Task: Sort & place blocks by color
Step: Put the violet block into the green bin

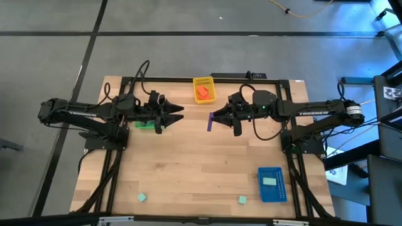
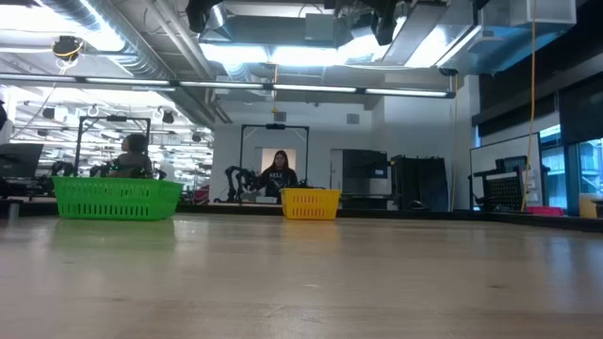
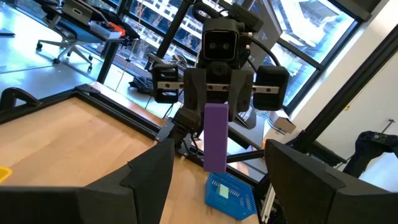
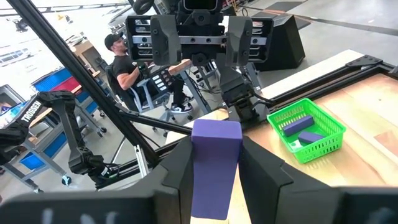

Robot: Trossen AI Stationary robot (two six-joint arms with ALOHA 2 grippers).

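My right gripper [image 1: 214,117] hovers over the far middle of the table, shut on a long purple block [image 1: 209,122], which also shows in the left wrist view [image 3: 216,137]. My left gripper [image 1: 178,114] faces it from the left, open and touching nothing; it hangs beside the green tray [image 1: 147,124]. The green tray [image 4: 306,130] holds purple blocks [image 4: 298,127]. Orange-red blocks [image 1: 202,92] lie in the yellow tray [image 1: 203,80]. One mint block [image 1: 269,181] lies in the blue tray [image 1: 271,191]. Two mint blocks [image 1: 142,197] [image 1: 242,199] rest on the table near its near edge. My right gripper pinches the purple block between its two fingers [image 4: 177,171], which sit on the block's two opposite side faces [image 4: 214,168]. The fingers come about level from the table's right. The block is lifted clear of the table, well tilted, with its lower end [image 3: 216,163] reaching below the fingers.
The yellow tray [image 2: 311,202] stands at the far edge, the green tray [image 2: 118,198] to the left under my left arm, and the blue tray near the right front. Bare wood [image 1: 201,163] lies between them. People sit in the room beyond the table.
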